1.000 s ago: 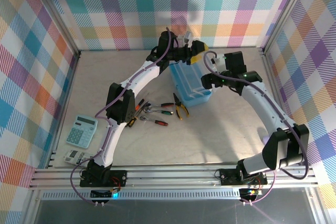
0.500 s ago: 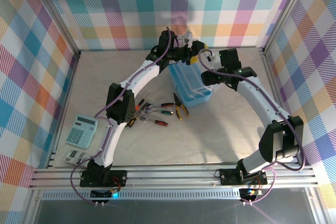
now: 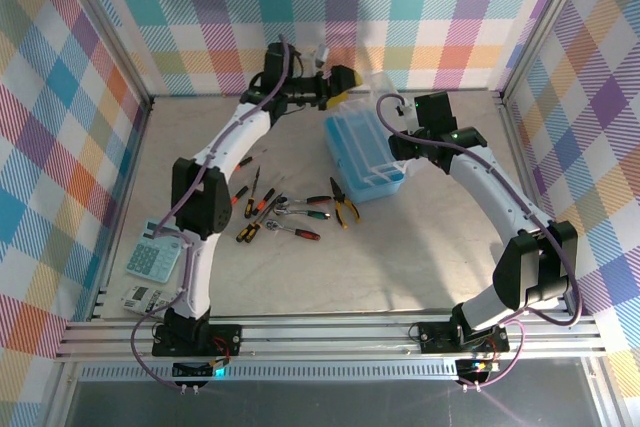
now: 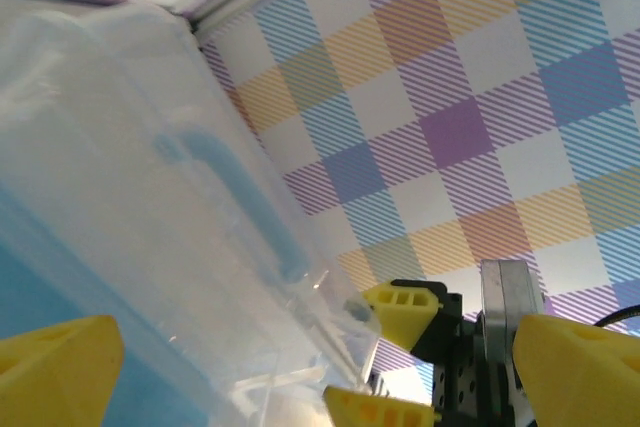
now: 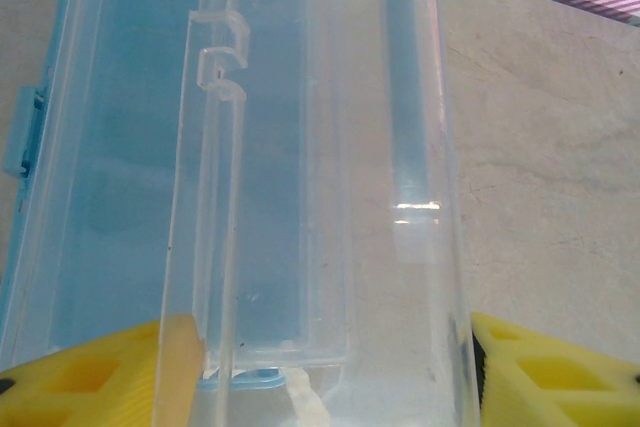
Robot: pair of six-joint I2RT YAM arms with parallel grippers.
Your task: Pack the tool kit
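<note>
The light blue case (image 3: pixel 362 155) sits on the worktop (image 3: pixel 430 247) toward the back edge, a little right of centre, one short end turned toward the back. Its clear lid (image 5: pixel 330 147) stands raised, with the blue tray showing through it in the right wrist view.

The right gripper (image 5: pixel 320 372) straddles the lid's edge. Its yellow fingers (image 5: pixel 560 372) sit close on either side of the clear plastic, and I cannot tell if they are actually pinching it.

The left gripper (image 3: pixel 345 82) hangs near the back edge, just beyond the case. Its fingers (image 4: pixel 60 367) are spread wide and hold nothing, and the lid's handle (image 4: pixel 240 197) lies ahead of them.

The loose tools lie left of the case, near the middle of the worktop:
- several small screwdrivers (image 3: pixel 255 209)
- the yellow-handled pliers (image 3: pixel 345 207), nearest the case
- a red-handled wrench (image 3: pixel 300 232)

A pale calculator (image 3: pixel 155 252) rests well apart from them, by the left edge near the front corner.
</note>
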